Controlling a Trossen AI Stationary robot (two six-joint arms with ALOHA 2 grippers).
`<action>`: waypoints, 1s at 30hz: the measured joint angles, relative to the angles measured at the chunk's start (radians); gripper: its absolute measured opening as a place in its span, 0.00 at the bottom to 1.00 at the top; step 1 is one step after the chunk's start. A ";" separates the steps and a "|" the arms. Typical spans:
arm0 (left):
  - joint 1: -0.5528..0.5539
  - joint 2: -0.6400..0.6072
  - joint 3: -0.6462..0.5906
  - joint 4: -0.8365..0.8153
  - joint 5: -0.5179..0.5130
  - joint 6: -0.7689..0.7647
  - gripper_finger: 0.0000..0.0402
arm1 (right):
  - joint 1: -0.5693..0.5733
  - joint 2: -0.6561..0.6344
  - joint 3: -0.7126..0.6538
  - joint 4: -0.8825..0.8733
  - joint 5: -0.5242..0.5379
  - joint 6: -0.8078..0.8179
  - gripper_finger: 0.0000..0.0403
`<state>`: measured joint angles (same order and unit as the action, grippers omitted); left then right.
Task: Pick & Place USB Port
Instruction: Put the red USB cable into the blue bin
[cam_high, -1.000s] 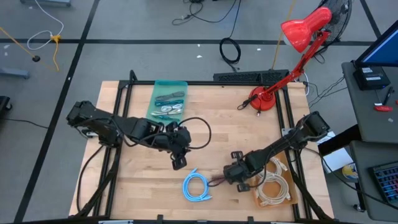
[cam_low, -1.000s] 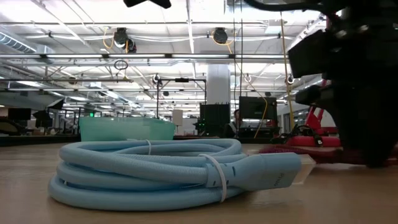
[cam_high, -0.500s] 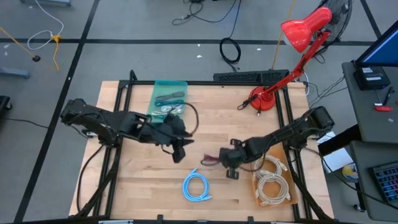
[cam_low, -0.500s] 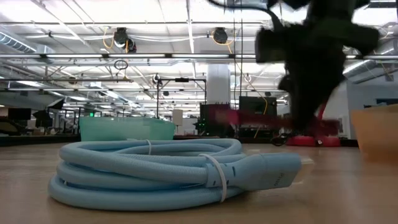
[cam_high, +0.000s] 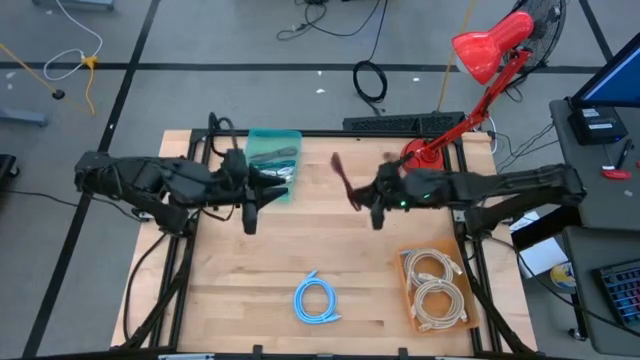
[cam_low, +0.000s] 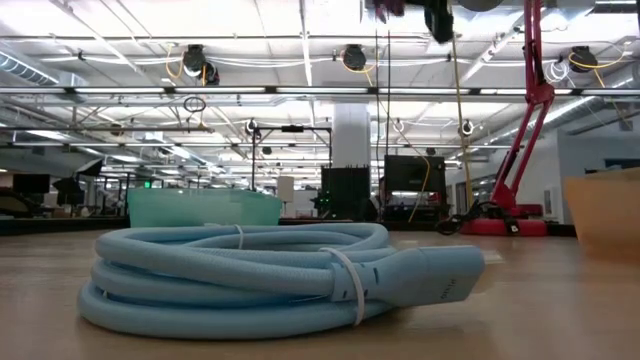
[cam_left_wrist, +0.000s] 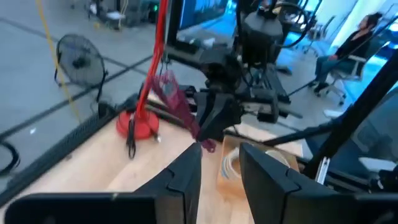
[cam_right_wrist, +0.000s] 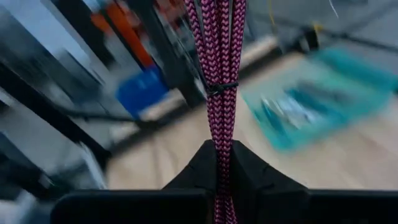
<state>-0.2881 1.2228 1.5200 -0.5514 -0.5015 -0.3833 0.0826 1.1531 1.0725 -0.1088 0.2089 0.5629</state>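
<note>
My right claw (cam_high: 372, 205) is clamped on the pink braided cable (cam_right_wrist: 216, 68), carried high over the bench (cam_high: 330, 255). It's dangling long, so a swing could snag my left claw (cam_high: 250, 205).

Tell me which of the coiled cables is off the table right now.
The dark pink braided cable, pinched in the right gripper above the table. The light blue coil lies on the wood; the white coils sit in their tray.

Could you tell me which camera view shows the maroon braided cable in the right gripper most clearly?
The right wrist view: the maroon braided cable fills it, pinched in the right gripper. The high and left wrist views show it small and blurred; the low view shows just a bit of it at the top edge.
</note>
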 joint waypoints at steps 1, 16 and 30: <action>0.006 0.001 -0.001 0.023 0.009 0.016 0.28 | -0.003 -0.012 0.000 0.034 -0.001 -0.003 0.03; 0.306 0.068 -0.226 0.716 0.538 0.013 0.28 | -0.004 -0.031 0.000 0.409 -0.172 -0.004 0.02; 0.425 0.239 -0.224 1.029 0.710 -0.179 0.28 | -0.162 -0.031 0.000 0.434 -0.462 0.045 0.02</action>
<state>0.1371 1.4618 1.2961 0.4771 0.2082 -0.5619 -0.0793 1.1221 1.0725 0.3247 -0.2529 0.6074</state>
